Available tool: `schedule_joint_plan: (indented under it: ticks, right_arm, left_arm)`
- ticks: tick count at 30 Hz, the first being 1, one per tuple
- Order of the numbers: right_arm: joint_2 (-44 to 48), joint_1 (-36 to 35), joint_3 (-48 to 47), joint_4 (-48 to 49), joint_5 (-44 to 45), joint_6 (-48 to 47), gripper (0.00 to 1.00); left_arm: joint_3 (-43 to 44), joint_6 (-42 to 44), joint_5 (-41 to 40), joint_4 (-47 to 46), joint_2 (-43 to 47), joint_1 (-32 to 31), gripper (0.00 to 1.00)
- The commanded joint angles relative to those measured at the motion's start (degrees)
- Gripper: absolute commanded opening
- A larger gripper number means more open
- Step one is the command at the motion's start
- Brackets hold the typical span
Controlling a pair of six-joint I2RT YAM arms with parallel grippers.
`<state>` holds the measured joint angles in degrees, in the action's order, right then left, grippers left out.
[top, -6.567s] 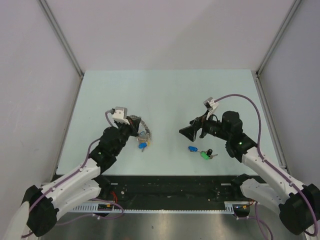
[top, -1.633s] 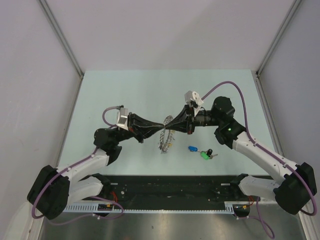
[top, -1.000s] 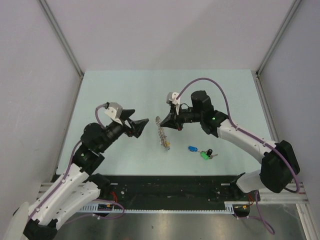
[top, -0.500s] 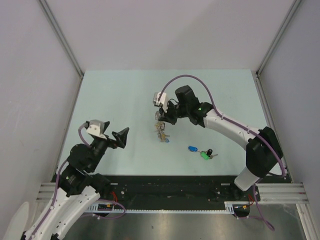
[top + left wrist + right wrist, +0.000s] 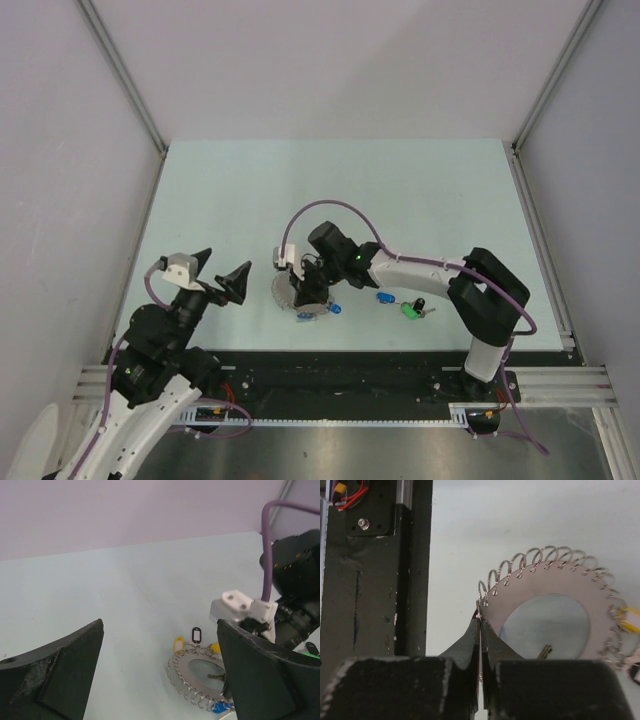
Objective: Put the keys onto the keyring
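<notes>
A thin metal keyring (image 5: 520,587), its rim fringed with wire loops, lies by the near edge of the table (image 5: 330,190), left of centre. Yellow and black keys (image 5: 178,644) sit at its rim. It looks stiff, light and slippery, so the flat rim seems the best place to pinch. The right gripper (image 5: 480,622) is clamped on that rim, its arm stretched low across the table. The left gripper (image 5: 225,262) hovers beside it, jaws wide apart and holding nothing. Spare keys (image 5: 408,310) lie further right.

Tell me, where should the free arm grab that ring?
Likely the wire loops on the keyring's rim facing the left arm, from that side: the plate lies flat, the right gripper holds the opposite edge, key tags crowd the far side.
</notes>
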<state>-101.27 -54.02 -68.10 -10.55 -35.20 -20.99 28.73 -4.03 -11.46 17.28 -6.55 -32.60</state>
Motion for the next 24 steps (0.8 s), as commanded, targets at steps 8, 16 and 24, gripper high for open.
schedule_joint_plan:
  ticks: [8, 16, 24]
  right_arm:
    - [-8.0, -3.9, 3.6, 13.2, -0.5, 5.2, 0.0]
    - [-10.3, -3.8, 4.3, 20.6, 8.2, 7.1, 0.0]
    - [-5.2, -2.9, 5.3, 14.9, 16.8, 2.3, 0.0]
  left_arm:
    - [-0.4, 0.8, -2.0, -0.8, 0.0, 0.3, 1.0]
    - [-0.8, 1.0, -5.1, -1.1, 0.7, 0.3, 1.0]
    - [-1.0, 1.2, -5.4, -1.0, 1.0, 0.3, 0.99]
